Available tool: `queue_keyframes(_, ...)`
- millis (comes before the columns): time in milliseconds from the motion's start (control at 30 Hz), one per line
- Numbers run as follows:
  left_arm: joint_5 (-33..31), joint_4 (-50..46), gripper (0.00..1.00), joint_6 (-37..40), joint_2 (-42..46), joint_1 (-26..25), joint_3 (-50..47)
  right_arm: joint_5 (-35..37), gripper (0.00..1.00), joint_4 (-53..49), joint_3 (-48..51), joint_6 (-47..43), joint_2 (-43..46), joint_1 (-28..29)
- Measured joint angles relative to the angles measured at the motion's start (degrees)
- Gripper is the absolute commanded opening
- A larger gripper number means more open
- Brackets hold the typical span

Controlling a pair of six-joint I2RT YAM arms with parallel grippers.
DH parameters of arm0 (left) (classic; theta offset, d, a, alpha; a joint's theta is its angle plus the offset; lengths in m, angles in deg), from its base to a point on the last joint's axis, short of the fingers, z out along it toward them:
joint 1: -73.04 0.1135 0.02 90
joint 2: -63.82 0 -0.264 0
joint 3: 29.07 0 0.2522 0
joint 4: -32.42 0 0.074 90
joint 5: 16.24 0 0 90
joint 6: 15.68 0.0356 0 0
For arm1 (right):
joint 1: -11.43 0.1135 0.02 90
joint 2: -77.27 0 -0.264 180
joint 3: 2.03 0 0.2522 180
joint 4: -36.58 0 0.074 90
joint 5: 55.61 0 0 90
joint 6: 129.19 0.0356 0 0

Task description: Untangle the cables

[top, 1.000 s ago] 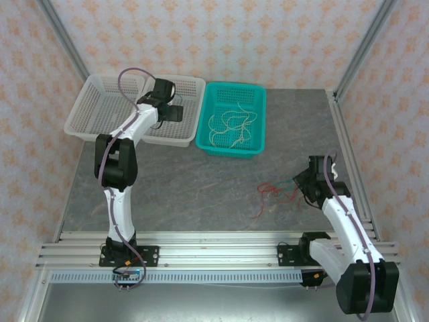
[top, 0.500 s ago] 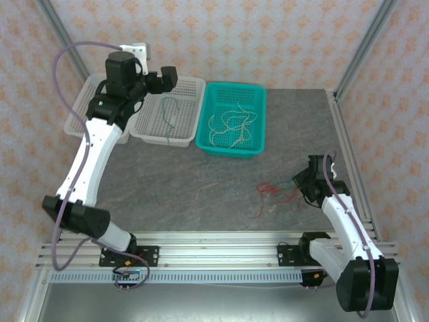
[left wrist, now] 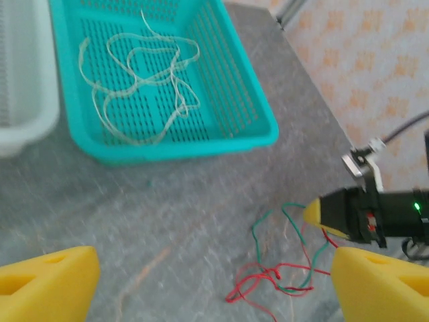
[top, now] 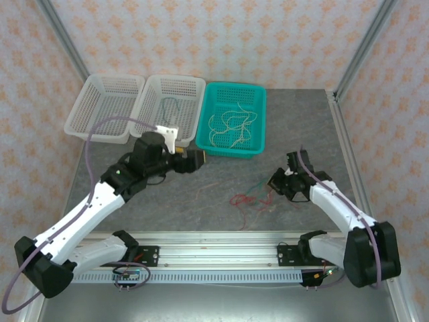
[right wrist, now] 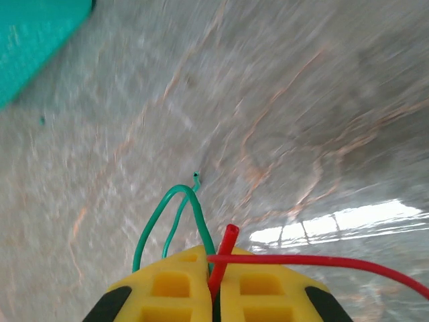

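Now | cables (left wrist: pixel 268 275): thin red and green strands, looped together | right gripper (right wrist: pixel 213 285): clamped on them | left gripper (left wrist: pixel 214 278): wide, empty

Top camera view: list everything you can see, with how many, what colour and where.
white baskets: two, white, side by side at the far left of the table
teal basket: one, teal, just right of the white baskets
cream cables: several, exact count unclear, cream-white, tangled inside the teal basket
dark green cable: one, dark green, in the white basket next to the teal one
red and green cables: at least one of each, tangled on the table near the right arm
table: one, grey stone pattern
left gripper: one, yellow fingers, open, in front of the teal basket
right gripper: one, yellow fingers, shut on the red and green cables
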Motion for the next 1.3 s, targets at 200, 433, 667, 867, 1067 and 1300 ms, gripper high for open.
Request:
queue_keyframes(200,-0.28,2.99,0.86,-3.1,-1.36,-4.76,-7.17,-0.7,0.12,6.21,0.0,2.56,-4.37,5.9)
queue_keyframes(433,2.8,13.66,0.59,-11.63,-15.19,-8.2,-6.36,-1.31,0.04,12.44,0.0,4.48,-6.4,7.54)
queue_keyframes(667,2.82,24.0,0.56,-22.91,-29.46,-8.52,-3.8,-3.28,0.0,16.37,0.39,4.63,-3.54,7.98)
queue_keyframes(867,4.98,28.17,0.55,-25.03,-36.79,-10.05,2.36,-5.05,0.0,18.08,1.55,4.59,1.44,8.09)
queue_keyframes(1067,8.37,33.48,0.21,-27.12,-41.66,-10.93,4.5,-6.21,0.0,19.47,1.55,4.59,1.55,9.55)
queue_keyframes(1300,8.09,32.85,0.0,-27.82,-42.32,-10.8,5.49,-3.63,0.06,19.56,2.69,4.59,1.51,10.05)
